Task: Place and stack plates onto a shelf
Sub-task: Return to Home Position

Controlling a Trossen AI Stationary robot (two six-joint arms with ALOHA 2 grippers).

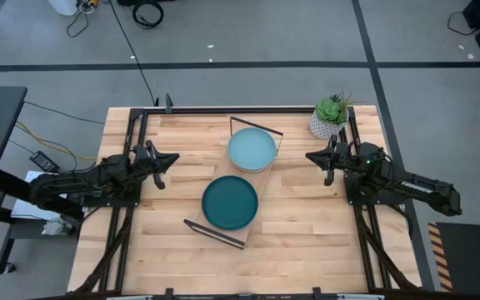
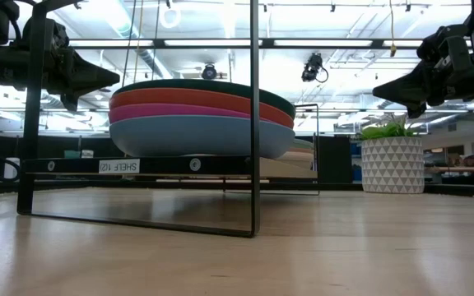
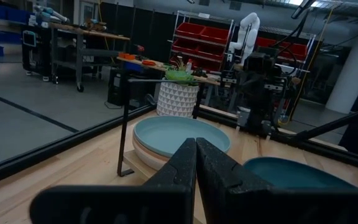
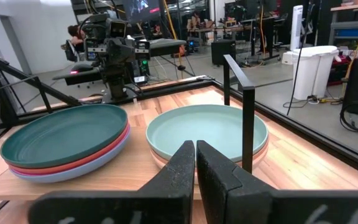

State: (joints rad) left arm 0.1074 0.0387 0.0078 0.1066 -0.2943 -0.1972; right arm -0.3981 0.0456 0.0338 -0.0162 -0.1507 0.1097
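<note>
The shelf (image 1: 267, 178), a light wood board with black wire end frames, lies slantwise at the table's middle. Two stacks of plates sit on it. The near stack has a dark teal plate (image 1: 230, 202) on top, over orange-red, magenta and blue plates (image 2: 196, 136). The far stack is topped by a light teal plate (image 1: 252, 149) over pale plates (image 4: 163, 155). My left gripper (image 1: 173, 158) hovers shut above the table left of the shelf. My right gripper (image 1: 309, 155) hovers shut to the shelf's right.
A small potted plant in a white patterned pot (image 1: 328, 119) stands at the table's far right corner, just beyond my right gripper. The slatted wooden tabletop (image 1: 307, 233) shows bare wood near and on both sides of the shelf. Black arm rails (image 1: 127, 208) run along both sides.
</note>
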